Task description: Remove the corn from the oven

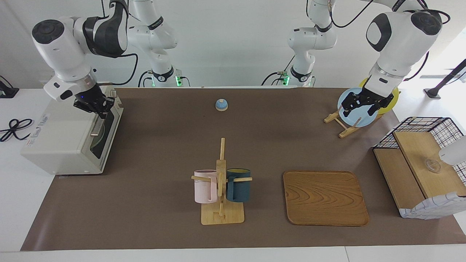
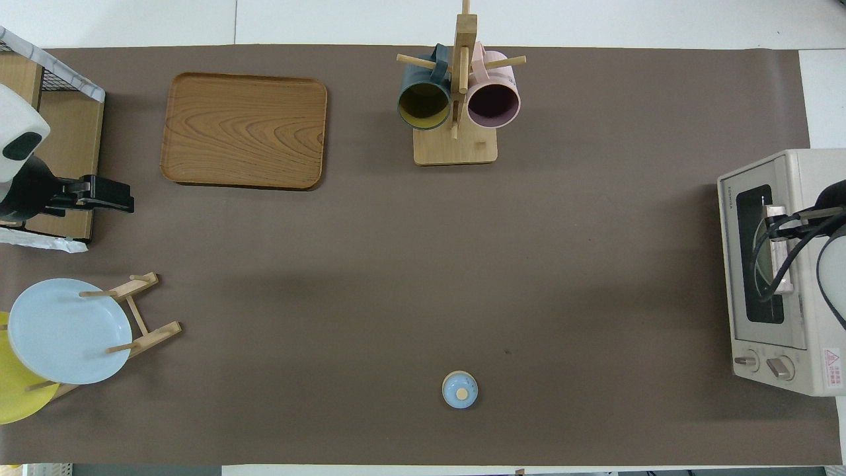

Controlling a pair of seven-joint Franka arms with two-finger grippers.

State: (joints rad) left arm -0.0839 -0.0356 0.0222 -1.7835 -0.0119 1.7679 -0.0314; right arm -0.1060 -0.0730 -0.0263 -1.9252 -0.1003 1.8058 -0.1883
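Note:
The off-white oven (image 1: 62,142) (image 2: 813,330) stands at the right arm's end of the table with its dark glass door up and closed. My right gripper (image 1: 99,111) is at the top of that door, shut on the end of the metal bar handle (image 1: 95,127) (image 2: 782,283) that lies farther from the robots. The corn is hidden; only a dim round shape shows through the window. My left gripper (image 1: 360,108) (image 2: 125,198) waits open and empty near the plate rack.
A plate rack (image 1: 342,125) holds a light blue plate (image 2: 66,330) and a yellow one (image 2: 16,396). A wire-and-wood basket (image 1: 422,163), a wooden tray (image 1: 325,198), a mug tree (image 1: 221,189) with two mugs and a small blue knobbed lid (image 1: 221,104) also stand on the brown mat.

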